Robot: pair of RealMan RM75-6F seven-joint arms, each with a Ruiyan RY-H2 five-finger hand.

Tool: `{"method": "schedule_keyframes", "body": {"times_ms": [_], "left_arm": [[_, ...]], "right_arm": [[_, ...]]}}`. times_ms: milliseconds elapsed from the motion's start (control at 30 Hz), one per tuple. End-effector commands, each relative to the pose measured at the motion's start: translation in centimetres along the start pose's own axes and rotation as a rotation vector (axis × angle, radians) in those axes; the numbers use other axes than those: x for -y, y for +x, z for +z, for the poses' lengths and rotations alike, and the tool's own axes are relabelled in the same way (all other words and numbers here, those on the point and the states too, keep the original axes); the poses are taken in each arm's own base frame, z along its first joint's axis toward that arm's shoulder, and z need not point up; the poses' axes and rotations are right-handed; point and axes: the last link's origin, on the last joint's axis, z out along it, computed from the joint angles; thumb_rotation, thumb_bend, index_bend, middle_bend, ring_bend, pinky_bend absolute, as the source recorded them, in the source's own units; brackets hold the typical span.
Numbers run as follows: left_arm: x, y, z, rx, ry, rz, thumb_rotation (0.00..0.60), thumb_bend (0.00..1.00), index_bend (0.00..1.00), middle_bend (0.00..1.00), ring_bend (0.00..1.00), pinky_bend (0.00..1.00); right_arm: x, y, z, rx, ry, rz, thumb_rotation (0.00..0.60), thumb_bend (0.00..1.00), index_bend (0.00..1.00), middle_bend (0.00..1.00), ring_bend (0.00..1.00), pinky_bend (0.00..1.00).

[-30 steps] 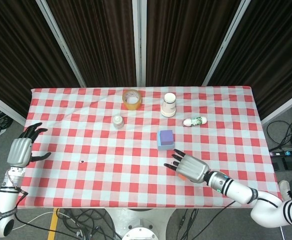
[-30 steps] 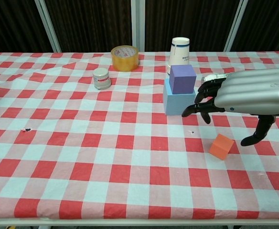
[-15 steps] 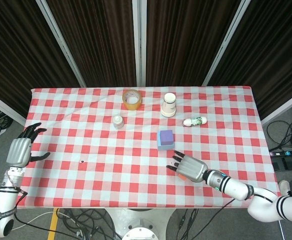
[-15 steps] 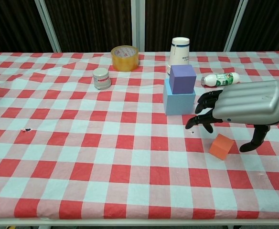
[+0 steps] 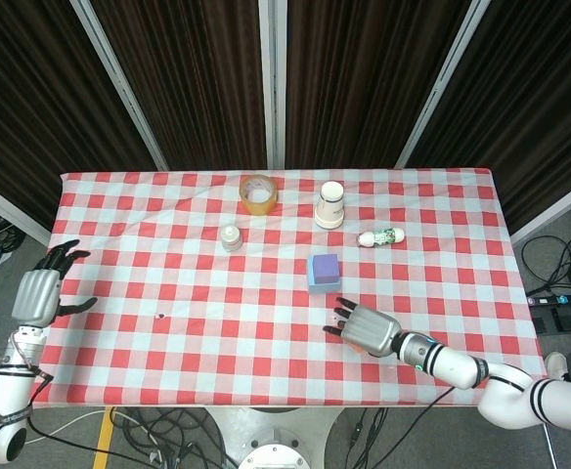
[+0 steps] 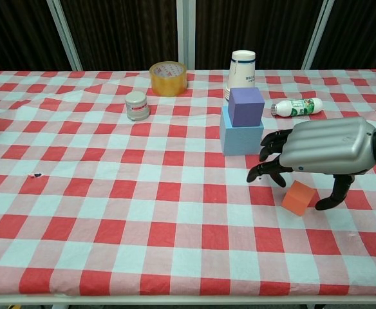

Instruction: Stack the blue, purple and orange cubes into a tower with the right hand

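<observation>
1. Hanging off the desk's left edge, the left hand [image 5: 37, 295] held nothing, fingers spread.
2. The purple cube [image 6: 246, 106] sat on the blue cube [image 6: 240, 137], right of desk centre.
3. The right hand [image 6: 320, 153] hovered over the orange cube [image 6: 299, 197], fingers apart and empty, toward the near edge.

Right robot hand [image 6: 323, 152] palm down, fingers spread, holding nothing, left robot hand [image 5: 36, 293] spread, idle
</observation>
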Motion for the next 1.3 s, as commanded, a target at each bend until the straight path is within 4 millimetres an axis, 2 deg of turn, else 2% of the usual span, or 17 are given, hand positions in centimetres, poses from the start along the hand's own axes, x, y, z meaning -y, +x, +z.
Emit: {"method": "schedule_keyframes", "body": {"times_ms": [33,567,733,933,1100,1300], "left_arm": [[0.0,0.0,0.0,-0.001,0.002,0.0,0.6,0.11,0.31,0.24,0.16,0.29],[0.1,0.0,-0.1,-0.003,0.006,0.005,0.6,0.11,0.31,0.24,0.16,0.29],[0.2,0.0,0.0,-0.006,0.012,-0.001,0.6,0.11,0.31,0.24,0.16,0.29],[0.1,0.2,0.0,-0.01,0.008,-0.008,0.6,0.11,0.31,0.24,0.16,0.29],[-0.1,0.3,0.0,-0.012,0.002,-0.022,0.6,0.11,0.31,0.24,0.16,0.29],[-0.3,0.4,0.0,-0.013,-0.006,-0.033,0.6,0.11,0.31,0.24,0.16,0.29]], "right_arm": [[0.0,0.0,0.2,0.001,0.001,0.0,0.6,0.1,0.15,0.4,0.13,0.06],[-0.1,0.0,0.7,-0.012,-0.004,0.024,0.6,0.14,0.21,0.55,0.24,0.09],[-0.3,1.1,0.3,-0.055,-0.01,0.039,0.6,0.14,0.21,0.55,0.24,0.09],[-0.4,5.3,-0.6,-0.162,-0.025,0.066,0.6,0.14,0.21,0.55,0.24,0.09],[-0.3,10.5,-1.9,-0.28,-0.058,0.1,0.6,0.14,0.21,0.55,0.25,0.09],[-1.2,15.4,-1.5,-0.357,-0.129,0.081,0.6,0.14,0.21,0.55,0.26,0.1]]}}
